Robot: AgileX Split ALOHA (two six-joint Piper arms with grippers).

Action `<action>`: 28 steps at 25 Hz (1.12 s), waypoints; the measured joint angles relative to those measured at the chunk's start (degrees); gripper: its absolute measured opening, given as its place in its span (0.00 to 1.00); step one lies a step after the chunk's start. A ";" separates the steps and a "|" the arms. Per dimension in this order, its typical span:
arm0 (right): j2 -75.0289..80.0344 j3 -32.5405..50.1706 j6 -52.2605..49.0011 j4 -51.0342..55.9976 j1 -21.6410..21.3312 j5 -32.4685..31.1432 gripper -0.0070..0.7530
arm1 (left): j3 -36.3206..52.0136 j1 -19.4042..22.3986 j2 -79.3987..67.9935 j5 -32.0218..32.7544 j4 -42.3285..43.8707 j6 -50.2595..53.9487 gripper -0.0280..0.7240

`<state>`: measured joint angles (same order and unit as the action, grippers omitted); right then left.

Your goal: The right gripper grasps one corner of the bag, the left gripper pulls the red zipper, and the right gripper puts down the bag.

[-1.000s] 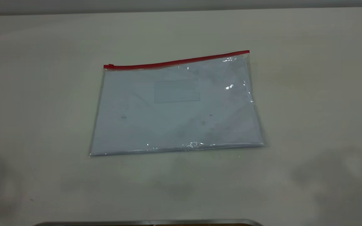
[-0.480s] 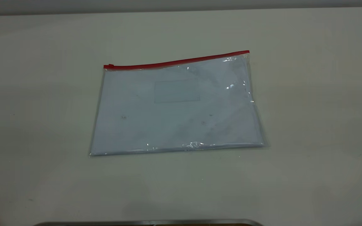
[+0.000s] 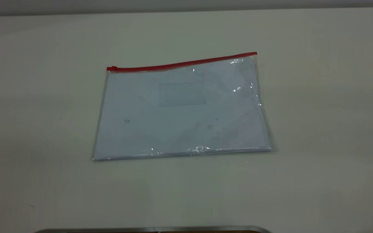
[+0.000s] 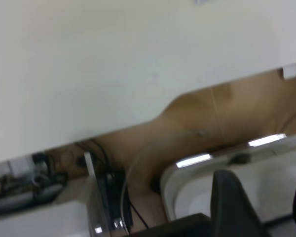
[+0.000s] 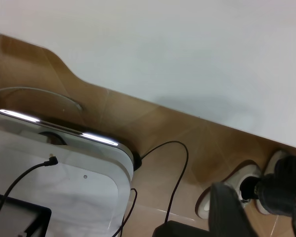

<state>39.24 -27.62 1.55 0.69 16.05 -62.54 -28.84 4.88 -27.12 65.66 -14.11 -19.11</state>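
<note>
A clear bag [image 3: 181, 108] is laid flat near the middle of the pale worktop [image 3: 319, 97], its red zipper [image 3: 181, 63] along the far long edge and the slider tab [image 3: 112, 68] at the far left corner. The bag is unmoved since a second ago; only the blurred shadows near the front edge are gone. Neither arm is over the worktop. One dark finger of the left gripper [image 4: 234, 205] and one of the right gripper [image 5: 229, 210] are seen beyond the table edge; their opening cannot be told. Nothing is held, so the corner grasp is judged not yet begun.
</note>
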 joint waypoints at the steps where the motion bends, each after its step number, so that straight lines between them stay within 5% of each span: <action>1: 0.00 0.00 0.00 0.00 0.00 0.00 0.48 | 0.00 0.00 1.66 0.18 0.13 0.00 0.53; 10: -1.77 0.00 0.00 0.35 0.06 0.00 0.48 | 0.00 0.00 15.26 0.89 0.49 0.00 0.51; 18: -19.51 0.00 0.05 1.96 -11.56 -0.46 0.48 | 0.00 0.00 23.15 0.89 0.54 -0.02 0.51; 28: -40.14 0.00 0.05 2.15 -12.22 -2.21 0.48 | 0.00 -0.74 28.20 0.89 0.54 -0.06 0.51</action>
<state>-0.90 -27.62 1.60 2.84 3.83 -64.75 -28.84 4.14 1.08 66.55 -13.58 -19.18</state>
